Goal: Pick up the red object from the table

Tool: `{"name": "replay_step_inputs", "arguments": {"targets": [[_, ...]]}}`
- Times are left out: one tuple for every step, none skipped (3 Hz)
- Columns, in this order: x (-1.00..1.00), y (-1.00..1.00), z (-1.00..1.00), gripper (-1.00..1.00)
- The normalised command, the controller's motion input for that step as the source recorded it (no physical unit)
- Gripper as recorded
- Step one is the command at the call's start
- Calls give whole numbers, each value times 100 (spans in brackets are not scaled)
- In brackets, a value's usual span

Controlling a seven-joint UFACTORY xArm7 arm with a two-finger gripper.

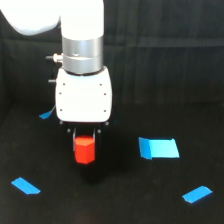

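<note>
The claw (85, 136) is seen pointing straight down under the white claw body (83, 96) and silver wrist ring (82, 54). The red object (84, 149) is clamped between the dark fingers (97, 138), its top tucked up between them and its lower part sticking out below. Whether it is resting on the tabletop (115, 195) or lifted just off it cannot be told; only a dark patch is seen beneath it.

Blue tape is scattered around on the black tabletop. A larger blue patch (158, 148) is placed toward the exterior view's right, near the red object but apart from it. A tape strip (197, 194) lies at the lower right, another strip (25, 186) at the lower left, both well apart from the claw. A small tape piece (46, 114) is seen just beside the claw body's left edge, further back. Nothing is touching the red object besides the fingers.
</note>
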Motion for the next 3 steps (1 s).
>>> {"name": "replay_step_inputs", "arguments": {"targets": [[-9,13,72,-100],[-31,32,77,-100],[-19,25,77,-100]]}}
